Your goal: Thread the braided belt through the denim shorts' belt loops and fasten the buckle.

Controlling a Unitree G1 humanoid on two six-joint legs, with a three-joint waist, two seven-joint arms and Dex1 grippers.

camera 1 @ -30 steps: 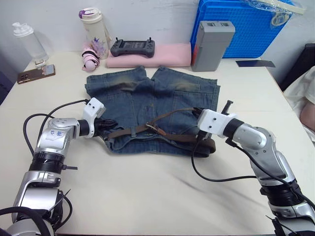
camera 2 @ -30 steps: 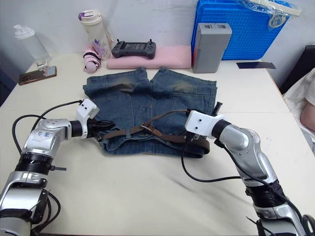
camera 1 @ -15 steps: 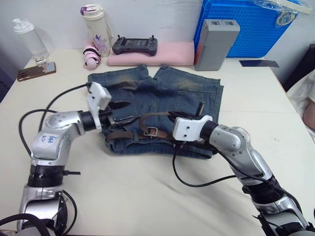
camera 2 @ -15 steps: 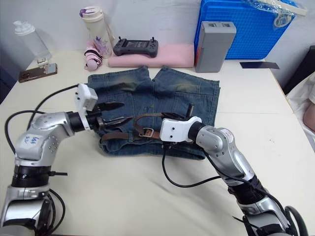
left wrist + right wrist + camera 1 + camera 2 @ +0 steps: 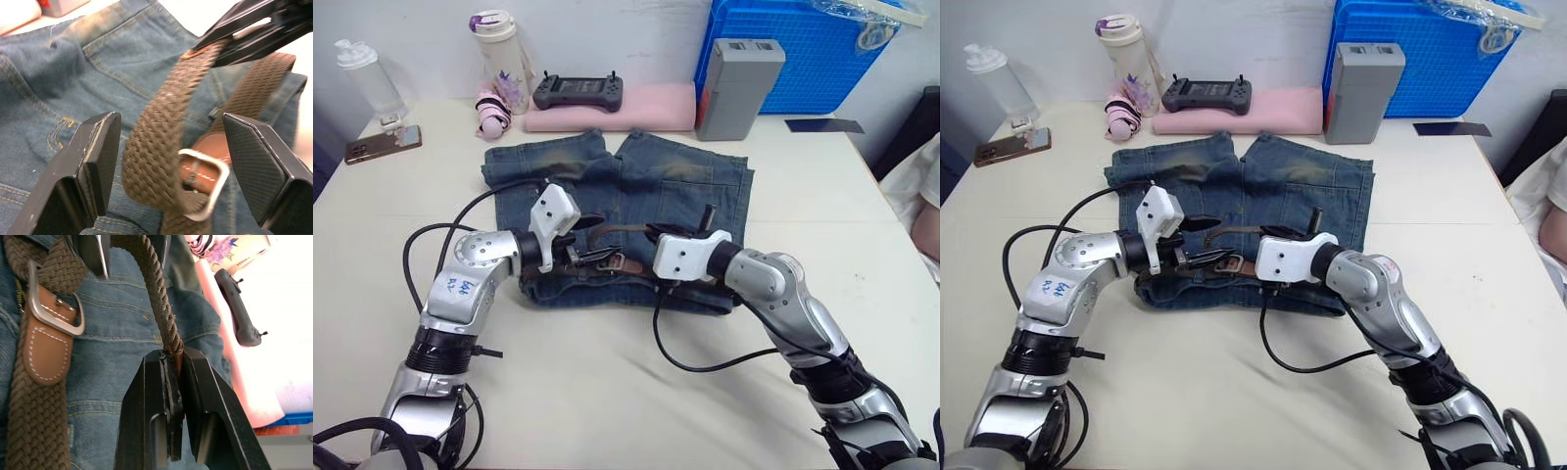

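The denim shorts lie flat mid-table, waistband toward me. The braided belt runs along that waistband, and its silver buckle rests near the middle. My left gripper is open, its fingers straddling a raised stretch of the belt just above the buckle without closing on it. My right gripper is shut on the belt's strap end, holding it up over the shorts close to the left fingertips. I cannot make out the belt loops under the belt.
Along the table's far edge stand a blue crate, a grey box, a pink folded cloth with a black controller on it, and two bottles. A phone lies far left. Someone's sleeve shows at the right edge.
My left gripper has lifted away from the belt's left end, opened, and moved right to the buckle. My right gripper has carried the strap end leftward over the shorts.
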